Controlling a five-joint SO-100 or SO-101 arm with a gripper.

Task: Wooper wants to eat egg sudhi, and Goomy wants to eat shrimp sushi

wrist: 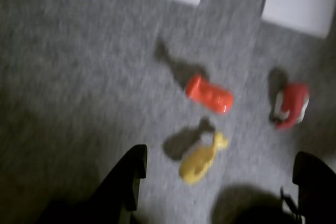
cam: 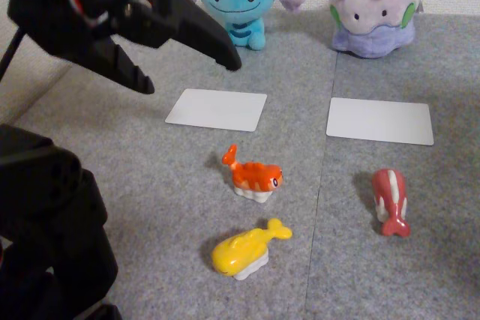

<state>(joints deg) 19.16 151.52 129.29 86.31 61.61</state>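
The black end effector (cam: pixel 191 73) hung partly open and empty above the grey carpet counter (cam: pixel 112 185). The shiny yellow whale-shaped egg sushi (cam: pixel 244 251) lay just in front of the shiny orange striped shrimp sushi (cam: pixel 255 176). The blue round Wooper plush (cam: pixel 236 1) and pale lilac Goomy plush (cam: pixel 373 9) sat at the back.

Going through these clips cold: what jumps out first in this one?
The black gripper hangs open at upper left in the fixed view, above the grey mat. Behind it sit Wooper and Goomy, each with a bare white card in front. Nearer the camera lie three glossy toys: the orange shrimp sushi, the yellow egg sushi below it, and a red-and-white striped toy to the right.
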